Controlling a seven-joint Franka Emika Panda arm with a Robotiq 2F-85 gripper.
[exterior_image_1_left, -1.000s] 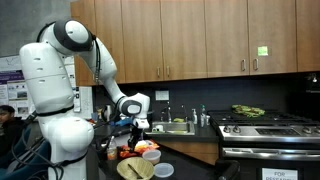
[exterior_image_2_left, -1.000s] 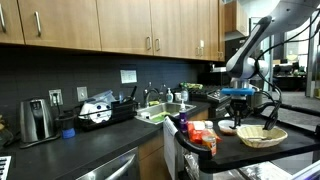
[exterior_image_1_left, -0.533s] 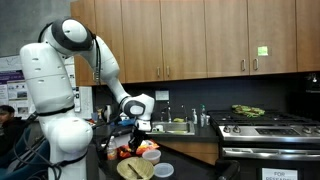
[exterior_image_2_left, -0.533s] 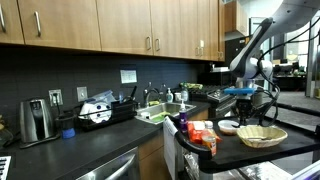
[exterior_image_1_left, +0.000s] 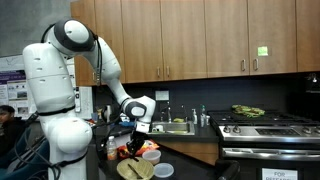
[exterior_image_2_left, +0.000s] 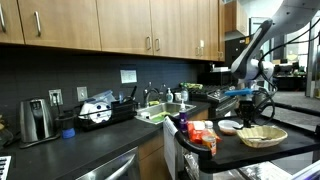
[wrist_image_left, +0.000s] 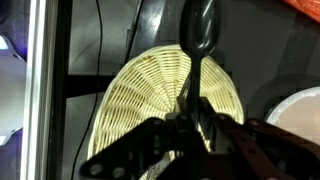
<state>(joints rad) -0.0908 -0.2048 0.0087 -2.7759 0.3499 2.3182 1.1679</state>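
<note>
Over wicker basket (wrist_image_left: 140, 100), spoon (wrist_image_left: 198, 40) straight out from hand (wrist_image_left: 196, 118), bowl foremost

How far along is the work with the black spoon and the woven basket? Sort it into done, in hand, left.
Done: the end effector is shut on the handle of the black spoon. In hand: the spoon hangs over the woven basket, its bowl past the rim. Left: it is not yet set down.
</note>
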